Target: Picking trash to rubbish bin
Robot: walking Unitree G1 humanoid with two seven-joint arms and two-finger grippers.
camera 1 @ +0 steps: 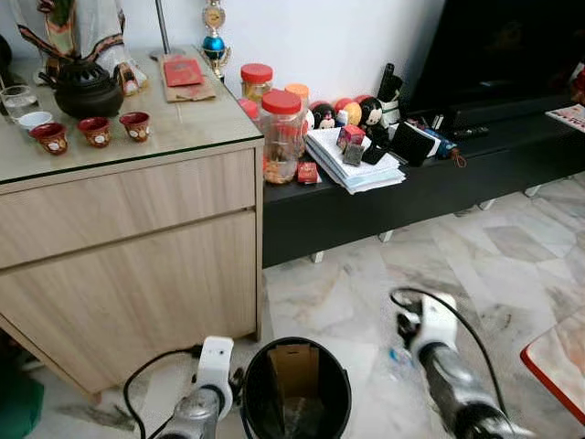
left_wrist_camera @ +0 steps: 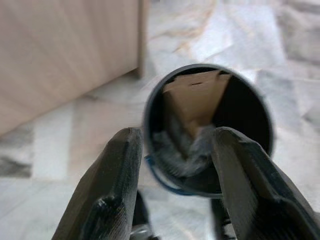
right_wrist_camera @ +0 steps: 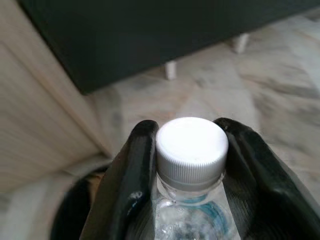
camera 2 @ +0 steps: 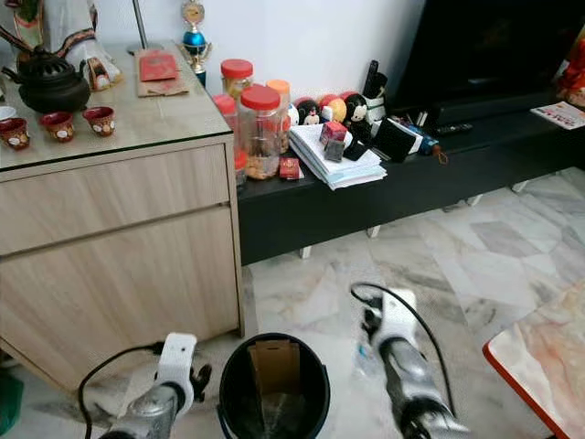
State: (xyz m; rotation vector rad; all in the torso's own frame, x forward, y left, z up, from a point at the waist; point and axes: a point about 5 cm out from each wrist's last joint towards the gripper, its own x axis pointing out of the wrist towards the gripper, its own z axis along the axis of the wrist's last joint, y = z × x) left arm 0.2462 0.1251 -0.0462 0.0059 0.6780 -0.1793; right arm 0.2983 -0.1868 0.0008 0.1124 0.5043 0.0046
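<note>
Right gripper (right_wrist_camera: 187, 165) clamped on a clear bottle (right_wrist_camera: 192, 200) over marble floor (camera 1: 366, 283), beside black bin (camera 1: 295, 389), wooden cabinet (camera 1: 128, 256).

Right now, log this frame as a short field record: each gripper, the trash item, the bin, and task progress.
left gripper: open, fingers just left of the bin
right gripper: shut on the bottle's neck
bottle: clear plastic, white cap, held just right of the bin
bin: black, round, on the marble floor, cardboard inside
progress: bottle not yet in the bin
</note>
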